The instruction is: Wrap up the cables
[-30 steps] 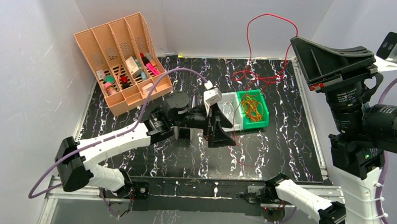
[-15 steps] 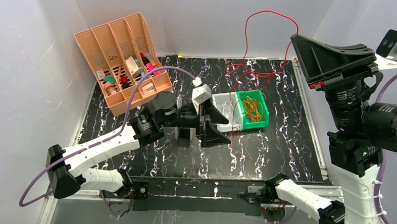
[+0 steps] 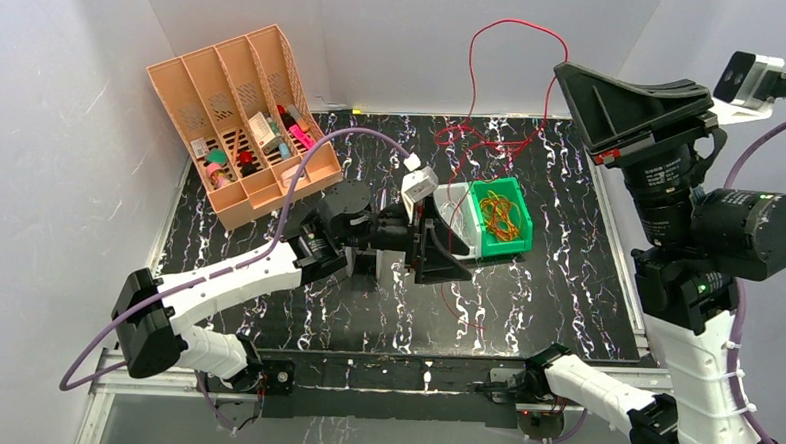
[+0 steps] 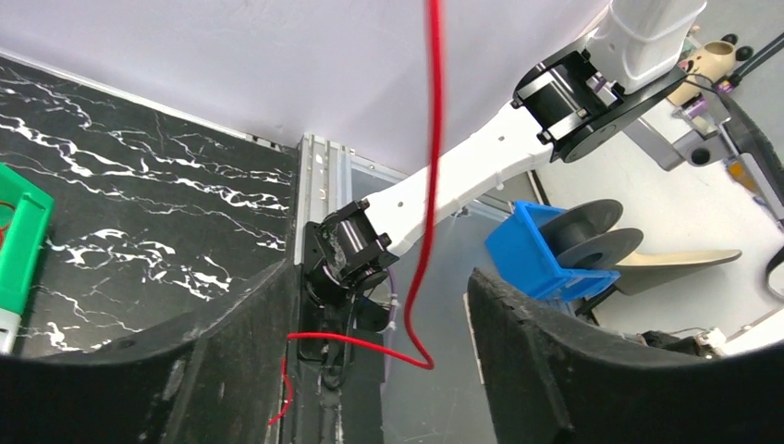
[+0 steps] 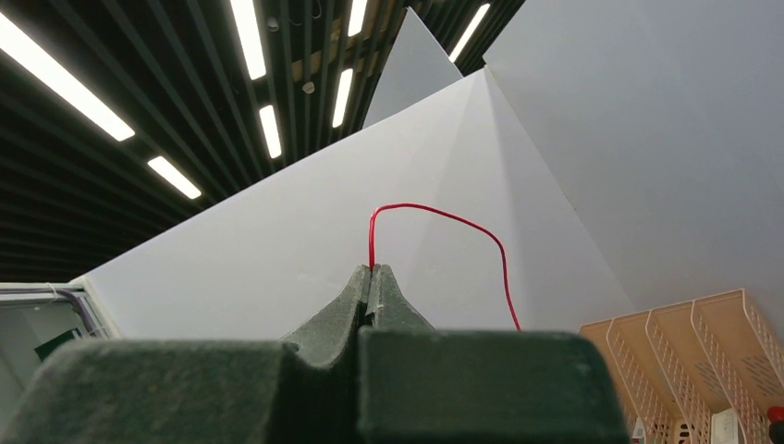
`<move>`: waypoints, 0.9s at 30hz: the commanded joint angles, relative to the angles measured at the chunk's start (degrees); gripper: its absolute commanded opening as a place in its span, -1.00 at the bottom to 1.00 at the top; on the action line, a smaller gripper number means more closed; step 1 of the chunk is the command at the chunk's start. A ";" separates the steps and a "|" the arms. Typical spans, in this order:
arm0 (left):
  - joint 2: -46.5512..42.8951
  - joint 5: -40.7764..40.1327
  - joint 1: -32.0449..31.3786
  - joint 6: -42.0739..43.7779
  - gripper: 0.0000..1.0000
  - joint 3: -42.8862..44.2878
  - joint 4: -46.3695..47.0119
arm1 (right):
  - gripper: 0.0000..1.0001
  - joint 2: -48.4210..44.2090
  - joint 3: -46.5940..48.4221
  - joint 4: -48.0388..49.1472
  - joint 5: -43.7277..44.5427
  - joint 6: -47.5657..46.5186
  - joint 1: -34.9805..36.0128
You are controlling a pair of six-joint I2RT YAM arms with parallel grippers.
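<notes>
Overhead camera looks down; both wrist views share cables (image 4: 434,111).

The thin cables (image 4: 434,92) I handle are bright red. The table (image 3: 566,290) is black with white marble veins. Near its middle, a green bin (image 3: 508,247); at its far left corner, a peach lattice organiser (image 3: 180,88).

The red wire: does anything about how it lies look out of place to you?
Yes. The red wire is an untidy sprawl: the right gripper pinches it high up, so it arcs before the back wall, and loose loops tangle over the table behind the green bin.
</notes>
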 commanded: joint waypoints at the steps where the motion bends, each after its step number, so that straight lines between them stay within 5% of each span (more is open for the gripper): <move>1: -1.39 1.23 -0.25 0.35 0.05 0.28 3.18 | -1.00 -0.83 -1.16 3.61 1.59 -0.04 -0.09; 2: -1.78 0.71 -0.25 0.51 -0.08 -0.26 2.91 | -1.00 -1.01 -1.55 3.14 2.30 -0.38 -0.09; 5: -3.18 -0.96 -0.25 1.17 -0.99 -1.26 0.95 | -1.00 -1.82 -3.21 1.95 4.32 -1.29 -0.09; 27: -9.29 4.09 -0.51 0.40 -1.00 -2.76 -13.92 | -1.00 -14.42 -27.96 -22.30 44.66 -14.90 -0.09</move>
